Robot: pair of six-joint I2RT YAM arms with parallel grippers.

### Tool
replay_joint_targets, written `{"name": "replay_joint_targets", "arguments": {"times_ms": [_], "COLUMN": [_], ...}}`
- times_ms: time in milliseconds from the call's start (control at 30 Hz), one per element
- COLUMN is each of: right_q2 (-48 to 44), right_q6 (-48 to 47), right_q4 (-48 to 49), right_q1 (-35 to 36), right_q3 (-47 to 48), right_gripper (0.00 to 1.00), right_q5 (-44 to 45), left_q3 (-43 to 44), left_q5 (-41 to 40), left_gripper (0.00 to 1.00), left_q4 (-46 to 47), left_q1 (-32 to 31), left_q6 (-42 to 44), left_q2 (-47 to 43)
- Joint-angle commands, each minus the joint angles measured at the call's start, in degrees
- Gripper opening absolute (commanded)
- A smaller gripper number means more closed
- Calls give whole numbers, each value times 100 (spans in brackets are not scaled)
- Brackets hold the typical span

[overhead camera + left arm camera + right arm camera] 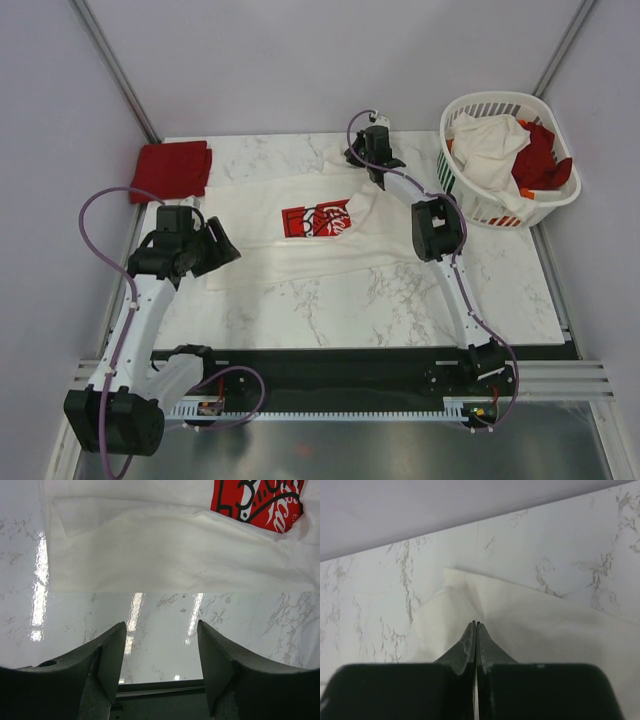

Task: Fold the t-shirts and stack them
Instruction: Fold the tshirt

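Observation:
A cream-white t-shirt with a red graphic lies spread across the middle of the marble table. My right gripper is at the shirt's far right corner. In the right wrist view its jaws are shut, pinching a raised fold of the cream cloth. My left gripper hovers open at the shirt's left side. In the left wrist view it holds nothing, with the shirt lying beyond its fingertips. A folded red t-shirt rests at the far left corner.
A white slatted laundry basket stands at the far right, holding a cream t-shirt and a red one. Grey walls close in behind and at both sides. A black strip and metal rail run along the near edge.

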Motion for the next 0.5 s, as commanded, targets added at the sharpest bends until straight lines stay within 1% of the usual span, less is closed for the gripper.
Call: {"name": "replay_joint_targets", "arguments": {"times_ms": [0,67,100,167,233,267,333,367,400,433,467], "right_q2": [-1323,-1711,-2079,-2415,-2890,-3161,-3277,-3252,-3043,-2867,-2673], "right_q6": [-182,-253,-270,-279,-297,-297,-349,-419,-620,-735,-858], "right_q4": [872,1049,1215,1348,1454,1576,1429,1271,800,534,271], "right_q1": [83,110,110,118,110,118,127,119,119,127,127], "right_q3": [-643,-988,-1338,-1865,-2218,-2620,-2773,-2713,-2347,-2056,-1749], "right_gripper": [0,0,0,0,0,0,0,18,41,58,71], "right_q5": [-390,-505,-522,-610,-672,-655,-454,-304,28,92,267], "left_q3": [-27,-27,-27,-27,-27,-27,-27,-27,-36,-27,-27], "left_q5": [38,30,21,12,3,-6,12,29,21,29,47], "left_gripper": [66,66,66,66,66,66,66,66,66,66,66], "left_q4": [175,183,183,183,183,183,183,183,183,183,183], "left_q1": [66,74,83,83,92,92,101,101,101,101,101], "left_q6": [237,229,229,220,220,220,220,220,220,229,229], "left_q2": [-163,-172,-189,-216,-251,-251,-268,-268,-277,-277,-260]}}
